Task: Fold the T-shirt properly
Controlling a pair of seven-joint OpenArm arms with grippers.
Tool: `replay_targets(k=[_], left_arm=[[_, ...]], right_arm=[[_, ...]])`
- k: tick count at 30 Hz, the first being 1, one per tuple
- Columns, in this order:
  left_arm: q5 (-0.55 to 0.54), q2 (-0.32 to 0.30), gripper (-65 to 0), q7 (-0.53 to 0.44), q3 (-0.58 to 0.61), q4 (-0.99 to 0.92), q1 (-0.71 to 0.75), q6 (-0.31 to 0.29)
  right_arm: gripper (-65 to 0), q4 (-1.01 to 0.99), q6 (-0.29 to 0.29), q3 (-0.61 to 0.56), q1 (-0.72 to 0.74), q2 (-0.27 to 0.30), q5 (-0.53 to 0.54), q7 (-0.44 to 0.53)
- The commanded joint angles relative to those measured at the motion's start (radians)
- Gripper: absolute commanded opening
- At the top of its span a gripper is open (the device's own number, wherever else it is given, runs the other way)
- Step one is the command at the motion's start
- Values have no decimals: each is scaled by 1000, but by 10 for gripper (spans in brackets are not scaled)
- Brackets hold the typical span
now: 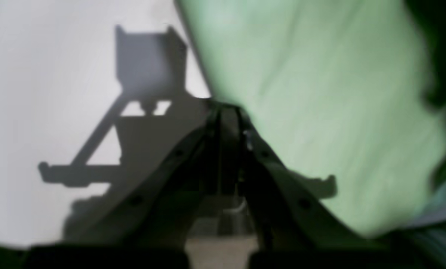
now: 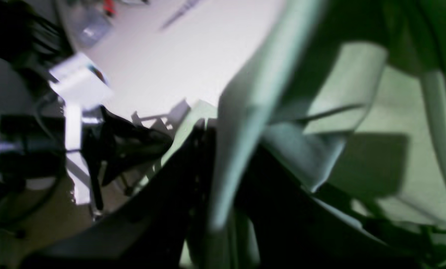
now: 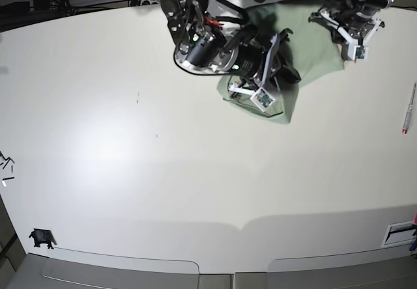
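**Both arms on the shirt, fold under way**

While both arms work at the far edge of the white surface (image 3: 130, 172), the pale sage-green cotton T-shirt (image 3: 311, 48) lies bunched between them, partly lifted. Left fingers (image 1: 226, 112) are closed, tips meeting at the cloth's edge; whether they pinch fabric is too blurred to say. Right fingers (image 2: 211, 157) are clamped on a fold of the shirt, cloth running up between them.

Step in hand, as I judge: carrying one part of the shirt over the rest. Next move calls for laying the held fold flat and aligned before release.

Far rim sits close behind the fingers. Wide bare room lies nearward. A slim red-tipped pen (image 3: 409, 109) rests well apart, beyond the left fingers.
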Motion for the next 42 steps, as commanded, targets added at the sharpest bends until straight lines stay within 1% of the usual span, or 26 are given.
replay_targets(k=[1,4,5,7,11,12,15,16,18,21,23,25,27,28,30,37,42], left_arm=[[-9,7,-650,-17,-5,13,-8,-11],[-10,34,-650,-33,-3,13,-36,-33],[-10,39,-650,-41,-3,13,-42,-33],[-9,39,-650,-45,9,13,-52,-33],[9,38,-650,-62,35,13,-56,-33],[36,38,-650,-65,35,13,-57,-33],[186,29,-650,-66,29,13,-58,-32],[218,20,-650,-61,24,13,-58,-27],[246,-1,-650,-35,6,13,-51,7],[240,-27,-650,28,-11,13,-24,13],[229,-31,-650,54,-11,13,5,13],[169,-31,-650,37,-11,13,35,12],[68,-30,-650,12,-11,6,51,7],[27,-28,-650,9,-11,-3,50,-7],[-12,-25,-650,-3,-9,-34,34,-34],[-43,-25,-650,-10,34,-195,-79,-42],[-54,-25,-650,-9,69,-222,-135,-43]], right_arm=[[-650,16,7,-1,13,-13,8,27],[-650,16,2,-1,15,-13,-21,27],[-650,16,-10,0,14,-13,-31,26],[-650,16,-24,8,15,-13,-45,26],[-650,17,-26,50,17,-13,-44,27],[-650,18,-26,61,17,-13,-43,27],[-650,18,-26,99,17,-13,-41,26],[-650,18,-26,111,17,-13,-40,26],[-650,18,-26,133,17,-13,-35,26],[-650,18,-26,163,17,-13,-1,21],[-650,18,-26,176,17,-13,30,19],[-650,18,-26,177,17,-13,42,19],[-650,18,-26,177,17,-13,46,19],[-650,18,-26,177,17,-13,46,19],[-650,18,-26,177,17,-13,46,19],[-650,18,-26,177,17,-13,46,11],[-650,18,-26,177,17,-13,54,12]])
